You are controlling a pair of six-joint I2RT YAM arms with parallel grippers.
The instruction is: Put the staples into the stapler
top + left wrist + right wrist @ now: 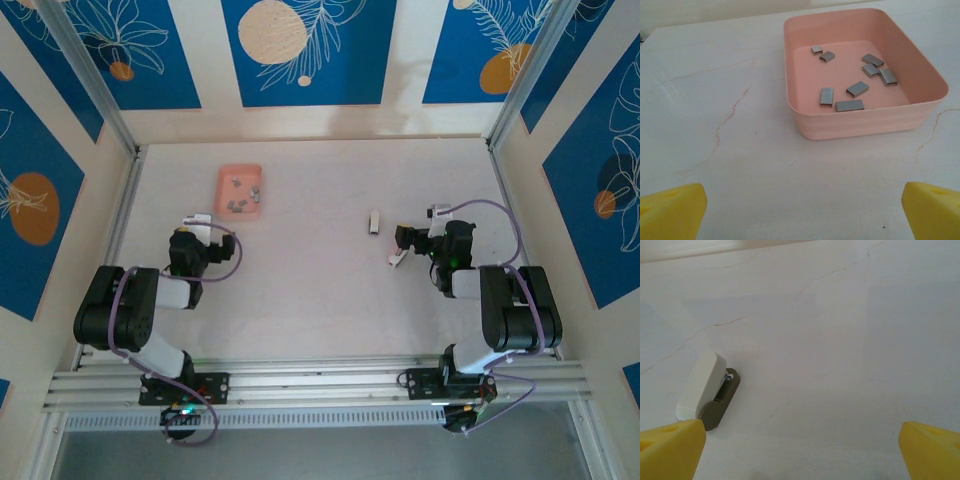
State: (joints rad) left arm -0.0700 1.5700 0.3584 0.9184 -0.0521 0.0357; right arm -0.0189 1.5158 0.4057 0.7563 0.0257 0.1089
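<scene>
SHOWN: We look down on a pale white tabletop (310,300), veined with thin brownish hairline cracks, stretching ahead of the left gripper (802,215) and the right gripper (802,455) under soft, even light. Beyond both, at the far edge, stands a back wall of blue panels (308,50) printed with white leaves and cream and orange discs, divided by cream strips (210,60). A matching left side panel (35,200) rises outboard of the left gripper, a right side panel (600,190) outboard of the right. Silver aluminium posts (90,80) brace the far corners; ribbed aluminium rails (320,382) run behind both.

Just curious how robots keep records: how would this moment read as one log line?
staples: loose in tray | stapler: on table, untouched | left fingers: open, empty | right fingers: open, empty
</scene>
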